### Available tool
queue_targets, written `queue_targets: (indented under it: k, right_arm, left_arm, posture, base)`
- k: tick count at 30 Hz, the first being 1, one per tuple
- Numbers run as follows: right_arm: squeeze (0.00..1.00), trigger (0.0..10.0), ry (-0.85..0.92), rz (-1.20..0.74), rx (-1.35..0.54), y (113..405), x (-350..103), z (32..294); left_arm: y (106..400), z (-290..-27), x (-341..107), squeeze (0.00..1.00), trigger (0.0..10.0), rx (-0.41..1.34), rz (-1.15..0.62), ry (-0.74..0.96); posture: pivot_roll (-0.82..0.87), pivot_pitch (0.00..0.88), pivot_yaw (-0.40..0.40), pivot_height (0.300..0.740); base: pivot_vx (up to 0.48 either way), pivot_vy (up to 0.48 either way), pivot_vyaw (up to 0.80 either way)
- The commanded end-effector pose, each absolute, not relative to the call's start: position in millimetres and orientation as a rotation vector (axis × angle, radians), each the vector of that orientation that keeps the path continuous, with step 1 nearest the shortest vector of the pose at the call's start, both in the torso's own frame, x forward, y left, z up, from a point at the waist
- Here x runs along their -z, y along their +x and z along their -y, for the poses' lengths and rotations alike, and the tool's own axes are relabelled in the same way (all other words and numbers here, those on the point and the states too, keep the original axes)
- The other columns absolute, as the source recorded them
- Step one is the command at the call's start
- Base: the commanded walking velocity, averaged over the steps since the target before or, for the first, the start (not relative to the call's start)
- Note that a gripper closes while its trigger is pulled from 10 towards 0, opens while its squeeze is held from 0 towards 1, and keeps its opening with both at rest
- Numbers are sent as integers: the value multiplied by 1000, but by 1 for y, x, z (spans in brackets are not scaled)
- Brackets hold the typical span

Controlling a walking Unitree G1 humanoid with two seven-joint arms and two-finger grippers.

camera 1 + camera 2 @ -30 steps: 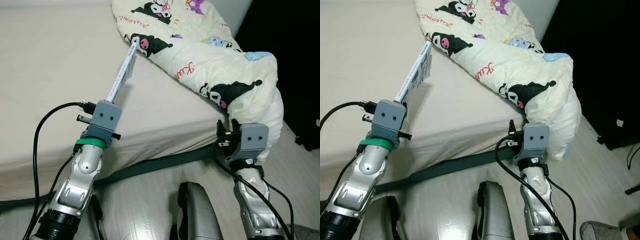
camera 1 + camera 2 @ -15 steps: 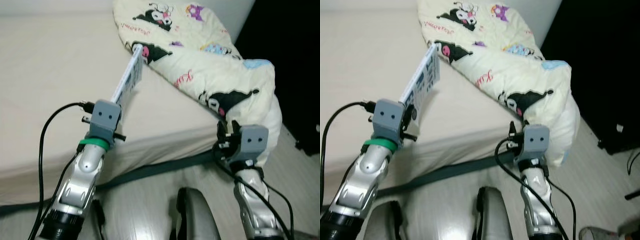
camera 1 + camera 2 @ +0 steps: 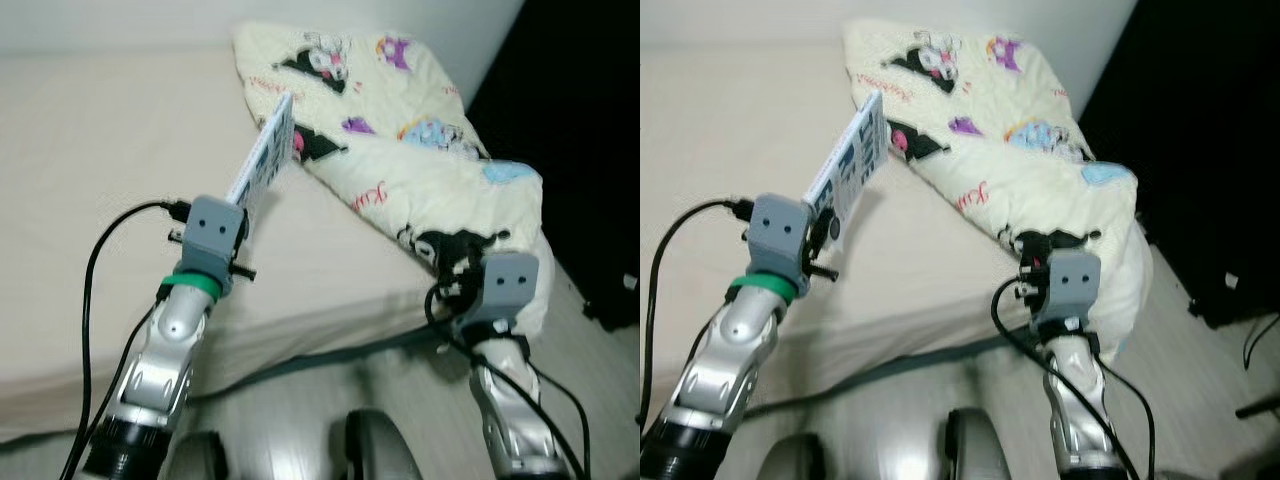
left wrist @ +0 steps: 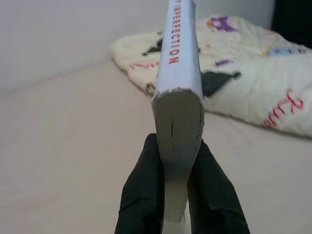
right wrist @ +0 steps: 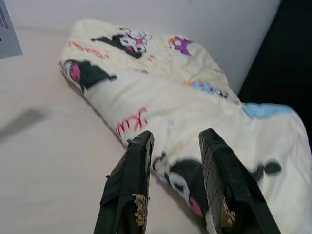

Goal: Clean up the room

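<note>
My left gripper (image 4: 178,195) pinches a paperback book (image 3: 265,160), raised above the bed (image 3: 90,150) at frame centre-left. My right gripper (image 5: 175,187) hangs spread, empty, beside the cartoon-print quilt (image 3: 400,150) bunched at upper right. Book unplaced, quilt unstraightened: tidying barely begun.

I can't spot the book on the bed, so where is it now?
The book is clamped in the left gripper, held up over the bed on the robot's left, its far end near the cartoon-print blanket.

Left gripper (image 3: 827,212) holds a book (image 3: 851,163) (tilted up) over the bed (image 3: 720,130), beside the blanket (image 3: 1010,150).
</note>
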State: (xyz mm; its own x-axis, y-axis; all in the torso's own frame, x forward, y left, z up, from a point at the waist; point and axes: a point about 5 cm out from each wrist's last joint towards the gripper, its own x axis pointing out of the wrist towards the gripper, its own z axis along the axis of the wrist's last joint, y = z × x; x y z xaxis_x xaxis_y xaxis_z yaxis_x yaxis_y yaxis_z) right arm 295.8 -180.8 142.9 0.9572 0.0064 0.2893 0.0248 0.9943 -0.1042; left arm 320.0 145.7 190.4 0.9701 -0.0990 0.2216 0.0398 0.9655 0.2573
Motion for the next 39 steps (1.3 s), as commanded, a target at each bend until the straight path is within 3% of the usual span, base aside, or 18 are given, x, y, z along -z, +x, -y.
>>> queue_targets:
  k: [1, 9, 16, 31, 39]
  right_arm:
    - [0, 10000, -108, 271, 28, 293, -136, 187]
    - [0, 10000, -111, 248, 28, 291, -129, 188]
    - [0, 10000, -111, 197, 15, 290, -113, 186]
    - [0, 10000, -96, 134, -100, 292, -95, 158]
    - [0, 10000, -104, 151, -126, 303, -100, 158]
  left_arm:
    - [319, -142, -197, 0, 10000, 86, 265, 233]
    - [315, -138, -181, 0, 10000, 132, 229, 238]
    - [307, -151, -144, 0, 10000, 98, 139, 300]
    - [296, -156, -119, 0, 10000, 39, 78, 282]
    - [295, -174, -128, 0, 10000, -67, 170, 463]
  posture:
    - [-20, 103, -34, 672]
    - [-25, 102, -35, 712]
    - [-13, 91, -43, 740]
    - [0, 86, -74, 740]
    - [54, 78, -108, 740]
  base:
    - [0, 0, 0]
    - [0, 0, 0]
    - [0, 0, 0]
    - [0, 0, 0]
    - [0, 0, 0]
